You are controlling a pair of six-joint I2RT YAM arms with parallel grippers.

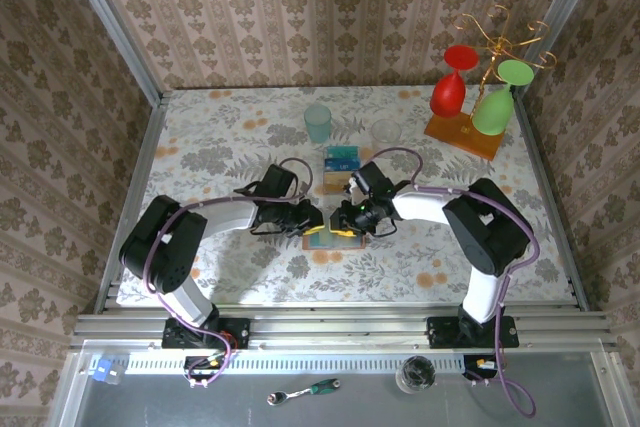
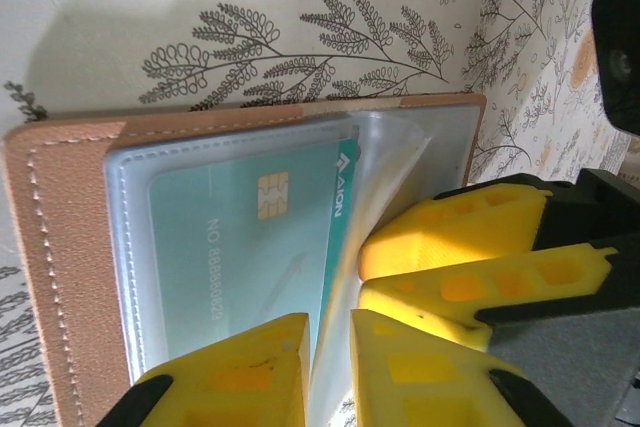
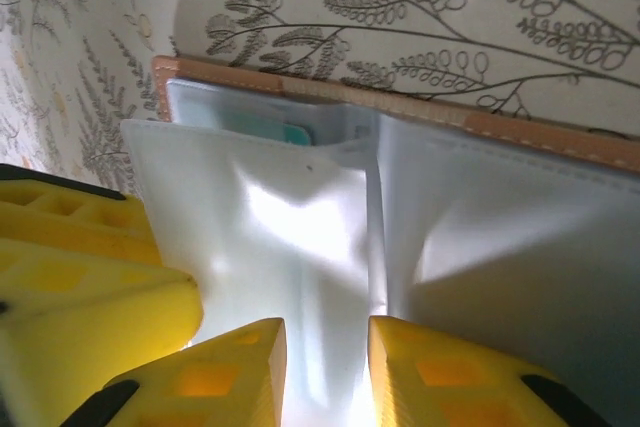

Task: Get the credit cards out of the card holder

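Observation:
The card holder (image 1: 328,239) lies open on the flowered table between both grippers. Its tan leather edge (image 2: 60,247) frames clear plastic sleeves. A blue-teal credit card (image 2: 240,247) with a gold chip sits inside the left sleeve, and a sliver of it (image 3: 295,132) peeks out under a sleeve. My left gripper (image 2: 329,347) is part open around a raised clear sleeve leaf beside the card's edge. My right gripper (image 3: 327,347) stands open over the white sleeves, and its fingers (image 2: 450,237) straddle the raised leaves at the middle of the holder. Another blue-teal card (image 1: 341,158) and an orange-tan card (image 1: 335,180) lie on the table behind.
A teal cup (image 1: 318,123) and a clear glass (image 1: 385,130) stand at the back. At the back right an orange wooden rack base (image 1: 462,134) carries a red glass (image 1: 452,82) and a green glass (image 1: 497,97). The left arm's fingers (image 3: 70,267) crowd the holder's left side.

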